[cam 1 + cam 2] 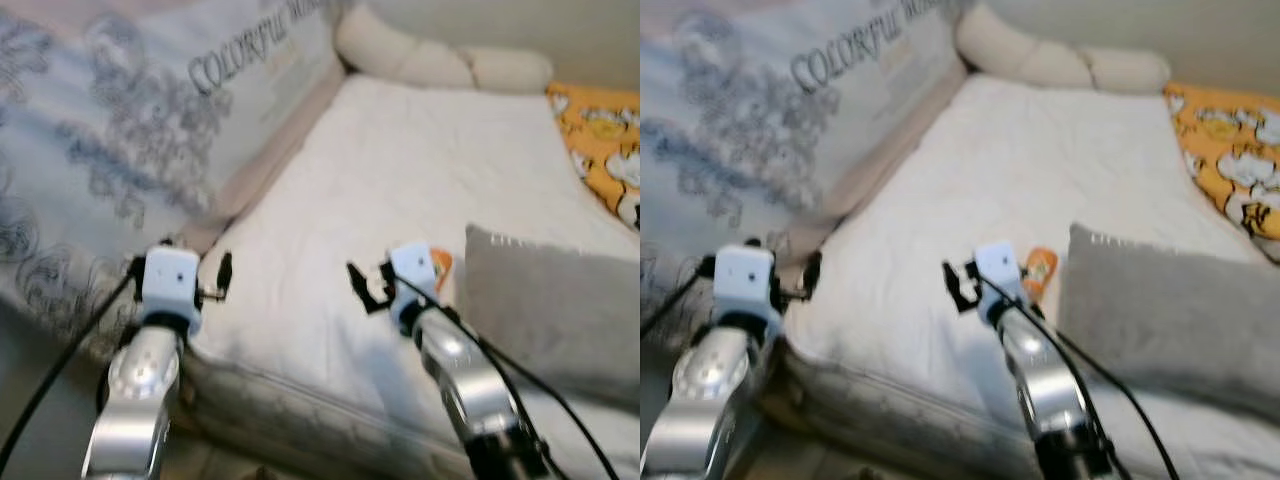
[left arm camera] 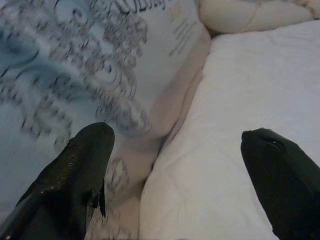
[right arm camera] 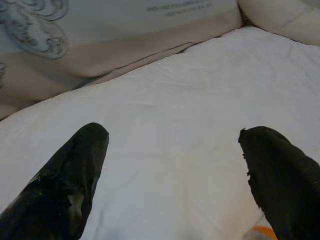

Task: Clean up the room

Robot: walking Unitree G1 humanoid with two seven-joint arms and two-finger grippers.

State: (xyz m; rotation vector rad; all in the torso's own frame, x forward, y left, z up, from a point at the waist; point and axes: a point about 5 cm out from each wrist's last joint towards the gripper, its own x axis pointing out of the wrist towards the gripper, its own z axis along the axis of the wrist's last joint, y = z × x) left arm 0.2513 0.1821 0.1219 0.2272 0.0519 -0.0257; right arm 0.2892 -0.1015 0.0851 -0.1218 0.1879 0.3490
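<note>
Lying just beside right gripper (image 1: pixel 958 282) (spread): orange toy (image 1: pixel 1039 270).

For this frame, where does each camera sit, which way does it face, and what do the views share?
Left eye and right eye: head, facing down at the white bed; both arms, left gripper, right gripper.
Left wrist: along its open fingers at the printed cushion.
Right wrist: along its open fingers over the bed.
Shared: bed, printed cushion.
</note>
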